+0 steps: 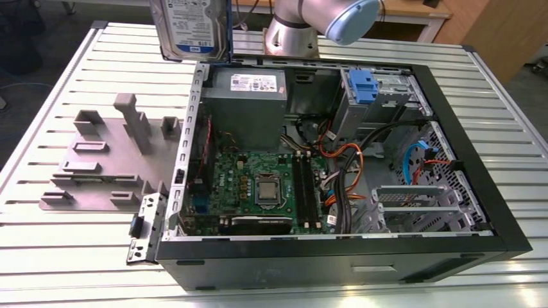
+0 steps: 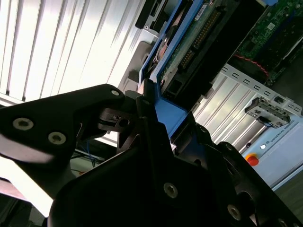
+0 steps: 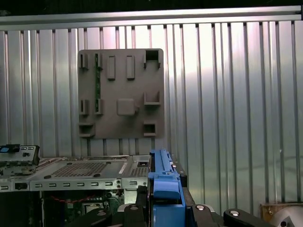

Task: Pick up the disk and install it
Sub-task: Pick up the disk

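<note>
Disk (image 1: 192, 29) was found clear of the tabletop (image 1: 60, 260). It hung upright, labelled face toward the exterior camera, above the tabletop edge at which the arm (image 1: 299, 25) was mounted. It stood just outside the corner of the open computer case (image 1: 342, 263) nearest the power supply (image 1: 246, 96) and touched neither case nor tabletop.

The fingers (image 2: 146, 106) were closed narrow on the disk, bearing on its blue carrier rail (image 2: 166, 111). In the second wrist view the green circuit board (image 2: 189, 42) on the disk's underside extended away from the grip. In the first wrist view the rail (image 3: 164, 187) appeared edge-on, with black finger parts on both sides of it.

The case lay on its side near the middle of the tabletop, side panel off and motherboard (image 1: 256, 183) exposed. A blue latch (image 1: 363, 86) sat on the drive bay against the case wall nearest the arm, apart from the disk. Whether that bay was occupied could not be told. Orange and blue cables (image 1: 411, 160) ran across the case interior beside the motherboard.

A grey holder block (image 1: 94, 167) rested flat on the tabletop just beside the case, toward the tabletop edge on the exterior view's left. In the first wrist view the block (image 3: 120, 92) was seen from above, with a narrow green strip (image 3: 97, 78) in one slot. What the strip was could not be told.
</note>
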{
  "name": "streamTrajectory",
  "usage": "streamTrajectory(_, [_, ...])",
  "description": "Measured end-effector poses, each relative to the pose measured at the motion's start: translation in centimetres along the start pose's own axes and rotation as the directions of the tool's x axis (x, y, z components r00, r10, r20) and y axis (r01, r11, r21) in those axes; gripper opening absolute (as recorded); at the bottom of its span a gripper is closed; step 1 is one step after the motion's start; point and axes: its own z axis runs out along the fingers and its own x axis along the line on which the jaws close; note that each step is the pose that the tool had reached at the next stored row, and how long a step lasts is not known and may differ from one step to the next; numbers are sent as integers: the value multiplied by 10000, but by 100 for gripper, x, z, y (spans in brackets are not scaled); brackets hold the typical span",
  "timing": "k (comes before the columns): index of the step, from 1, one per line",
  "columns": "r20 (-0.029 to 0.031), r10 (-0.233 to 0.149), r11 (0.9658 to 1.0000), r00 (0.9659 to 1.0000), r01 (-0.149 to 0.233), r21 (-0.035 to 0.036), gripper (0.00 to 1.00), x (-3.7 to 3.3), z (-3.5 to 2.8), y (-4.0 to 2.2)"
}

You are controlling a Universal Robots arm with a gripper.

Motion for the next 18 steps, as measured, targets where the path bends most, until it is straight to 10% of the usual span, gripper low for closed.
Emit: streamTrajectory(18, [-47,-1,10000,10000,1,9,36,7,-16,-20])
